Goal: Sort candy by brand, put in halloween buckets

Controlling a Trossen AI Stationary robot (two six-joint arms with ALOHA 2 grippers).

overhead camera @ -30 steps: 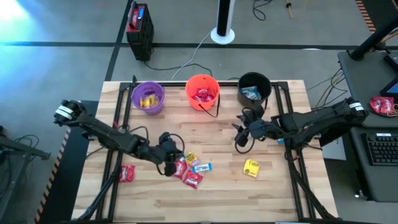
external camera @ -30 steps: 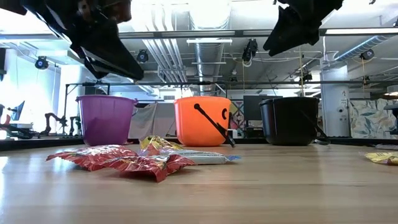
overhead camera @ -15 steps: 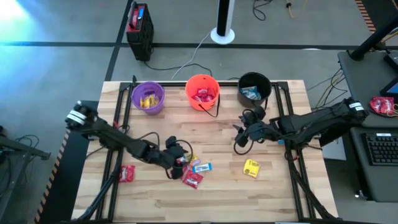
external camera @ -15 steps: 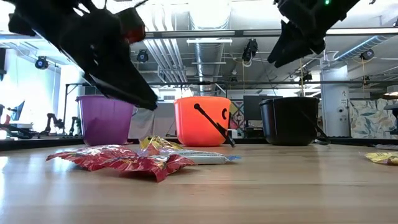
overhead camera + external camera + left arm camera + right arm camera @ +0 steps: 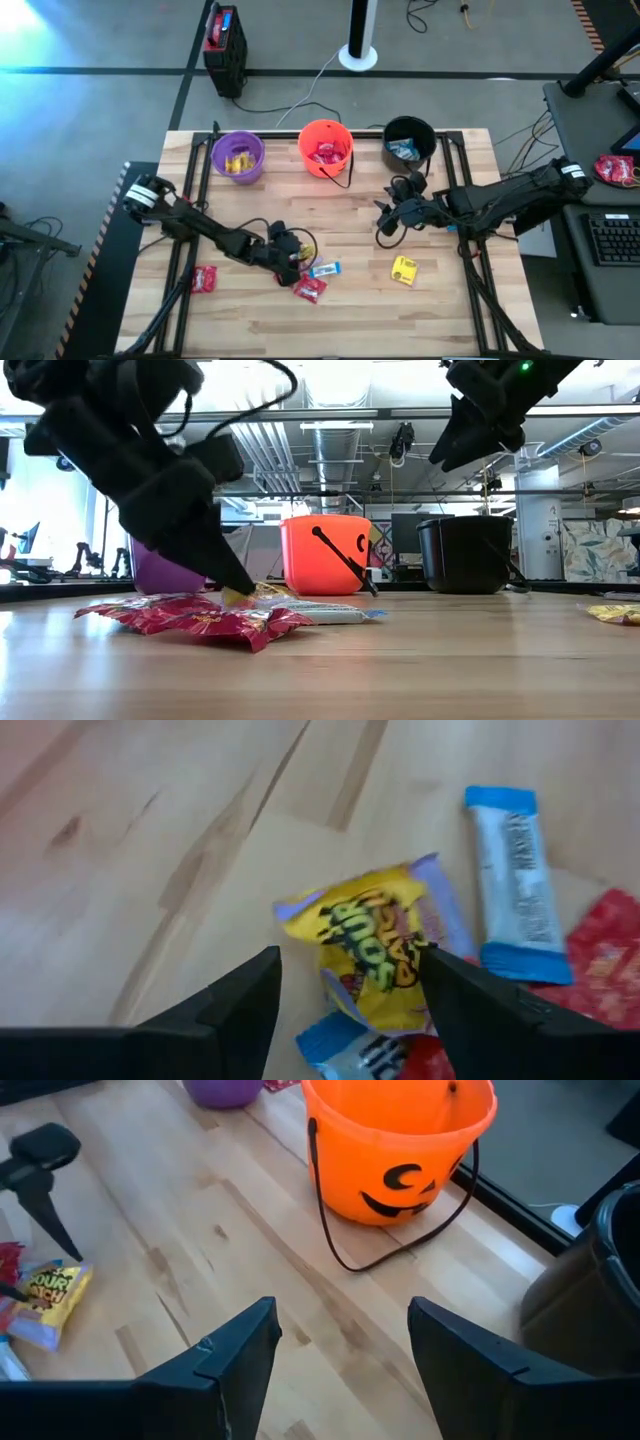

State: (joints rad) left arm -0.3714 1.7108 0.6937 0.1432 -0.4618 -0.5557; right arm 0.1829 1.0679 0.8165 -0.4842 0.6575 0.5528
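I have the left gripper down over the small heap of candy near the middle of the table, its two fingers spread wide on either side of a yellow packet and gripping nothing yet. So the step in hand, as I judge it, is picking up that yellow packet for the purple bucket, where other yellow wrappers already lie. The packet lies flat, its long axis running between my fingers and slightly skewed; a blue-and-white packet lies just beside it and red ones at the edge, possibly overlapping it, though I cannot be sure from here. Next I need to lower, close on the yellow alone, and lift clear. The right gripper waits with fingers apart and empty, above bare wood short of the orange bucket and black bucket.
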